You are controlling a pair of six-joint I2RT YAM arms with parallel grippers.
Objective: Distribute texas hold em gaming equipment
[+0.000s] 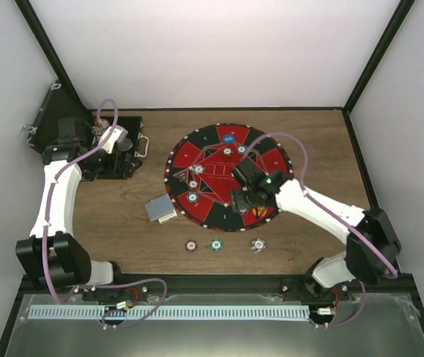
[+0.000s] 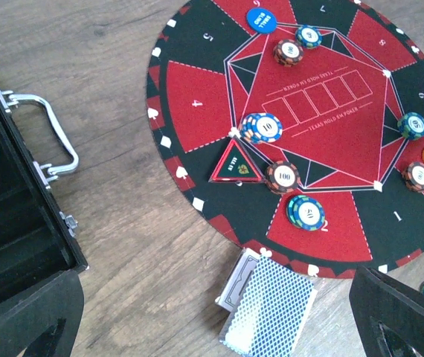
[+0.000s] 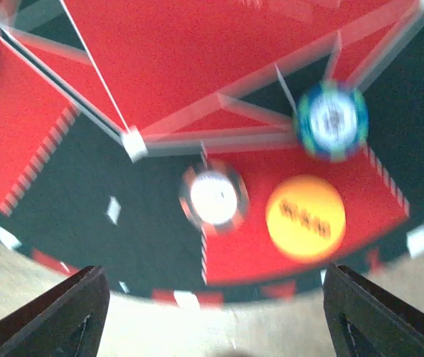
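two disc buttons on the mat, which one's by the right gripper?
The orange button, on a red wedge at the near-right edge of the mat, just ahead of the right gripper. The blue button lies across it, at the far edge.

Counter (image 1: 323, 149): wood-grain surface carrying all items listed.
Mat (image 1: 219, 169): round, red and black, lying near the counter's middle.
Chips on the mat (image 1: 227, 151): several small round ones, two toward the far rim, the others along the left side and under the right gripper.
Blue button (image 1: 228, 137): on the mat's far sector, just beyond the far chips.
Card deck (image 1: 160, 210): grey-blue stack at the mat's near-left rim.
Loose chips (image 1: 216, 244): three in a row on bare wood, on the near side of the mat, apart from one another.
Case (image 1: 63, 126): black, open, at the counter's far-left corner; metal handle (image 1: 143, 145) facing the mat.
Left fingers (image 1: 123, 145): above the case's right part; spread wide.
Right fingers (image 1: 243, 197): over the mat's near-right part; spread wide.
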